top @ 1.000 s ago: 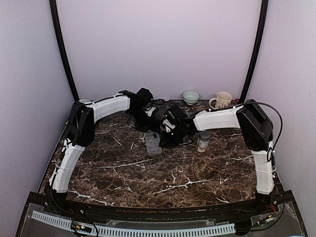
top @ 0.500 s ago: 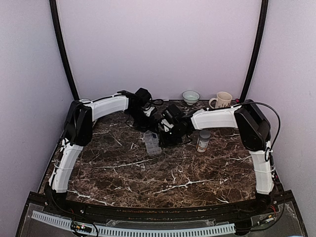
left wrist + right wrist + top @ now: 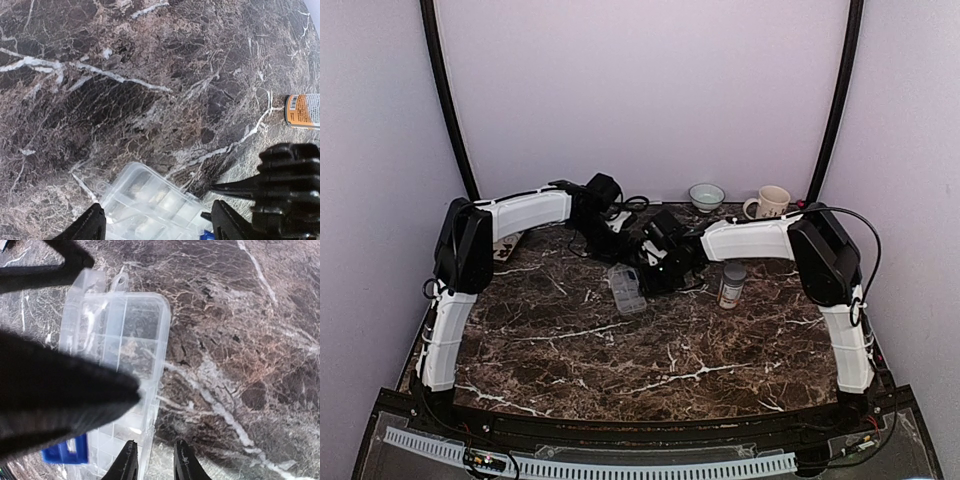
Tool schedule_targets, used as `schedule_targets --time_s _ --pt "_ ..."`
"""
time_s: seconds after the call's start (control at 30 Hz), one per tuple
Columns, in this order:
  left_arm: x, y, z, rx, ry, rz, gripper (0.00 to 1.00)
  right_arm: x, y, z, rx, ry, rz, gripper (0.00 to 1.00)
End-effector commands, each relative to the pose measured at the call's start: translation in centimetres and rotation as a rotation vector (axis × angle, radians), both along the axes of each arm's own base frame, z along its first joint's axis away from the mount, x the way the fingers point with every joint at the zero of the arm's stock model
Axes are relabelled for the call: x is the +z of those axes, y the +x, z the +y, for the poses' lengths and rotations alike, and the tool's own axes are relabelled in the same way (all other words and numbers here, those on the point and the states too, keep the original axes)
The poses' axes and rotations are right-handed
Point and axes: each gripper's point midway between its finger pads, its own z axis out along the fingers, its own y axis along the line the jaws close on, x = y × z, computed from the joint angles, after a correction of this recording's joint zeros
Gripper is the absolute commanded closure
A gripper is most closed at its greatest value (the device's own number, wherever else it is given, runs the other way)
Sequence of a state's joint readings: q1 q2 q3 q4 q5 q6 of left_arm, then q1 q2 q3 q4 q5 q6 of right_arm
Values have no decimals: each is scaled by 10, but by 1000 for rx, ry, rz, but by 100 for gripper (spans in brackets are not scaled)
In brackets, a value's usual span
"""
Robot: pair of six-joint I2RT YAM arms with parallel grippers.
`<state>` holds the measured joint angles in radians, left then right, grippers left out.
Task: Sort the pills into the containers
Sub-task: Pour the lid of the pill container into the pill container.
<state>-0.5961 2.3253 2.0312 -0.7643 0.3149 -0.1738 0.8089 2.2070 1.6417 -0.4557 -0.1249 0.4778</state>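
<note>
The clear organizer box (image 3: 627, 288) lies on the marble between both grippers. In the left wrist view it (image 3: 150, 205) sits between my left gripper's (image 3: 160, 227) wide-open fingers, below them. Faint pale bits that may be pills (image 3: 127, 187) show in some compartments. My right gripper (image 3: 156, 465) is narrowly open, and the box's (image 3: 120, 340) long right edge runs between its fingertips. A blurred black finger (image 3: 60, 385) of the left gripper covers part of the box. I cannot tell whether the lid is open.
The grey-capped bottle (image 3: 731, 285) stands right of the box, close to the right arm, and shows in the left wrist view (image 3: 304, 111). A cream mug (image 3: 770, 203) and small bowl (image 3: 706, 195) stand by the back wall. A blue piece (image 3: 65, 452) lies against the box.
The left arm has swung its elbow out to the left and its gripper has risen a little. The right gripper has shifted a little left, closer over the box.
</note>
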Motion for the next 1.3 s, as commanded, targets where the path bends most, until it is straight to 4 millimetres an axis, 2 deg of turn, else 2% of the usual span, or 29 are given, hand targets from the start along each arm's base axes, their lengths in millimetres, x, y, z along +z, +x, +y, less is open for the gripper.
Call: schedule_targets --time_s 0.0,0.27,0.8,0.87,1.07,1.17,1.27 --pt "31 -9 2 -32 -48 -29 25 -40 -14 -14 11 -119 54 73" --pt "21 -14 20 -26 31 -11 26 -42 -14 -15 7 -127 58 74" --pt "27 -18 42 -13 98 -18 28 -44 -14 -18 7 -147 63 74" --pt "30 -14 41 -2 96 -34 27 -44 -14 -18 5 -148 62 74" --pt "57 5 29 45 28 -97 27 -42 -14 -17 10 -141 59 74" --pt "59 8 26 57 5 -97 25 -41 -14 -17 10 -139 56 74" --pt "53 10 21 65 -6 -80 24 -41 -15 -18 9 -141 57 74"
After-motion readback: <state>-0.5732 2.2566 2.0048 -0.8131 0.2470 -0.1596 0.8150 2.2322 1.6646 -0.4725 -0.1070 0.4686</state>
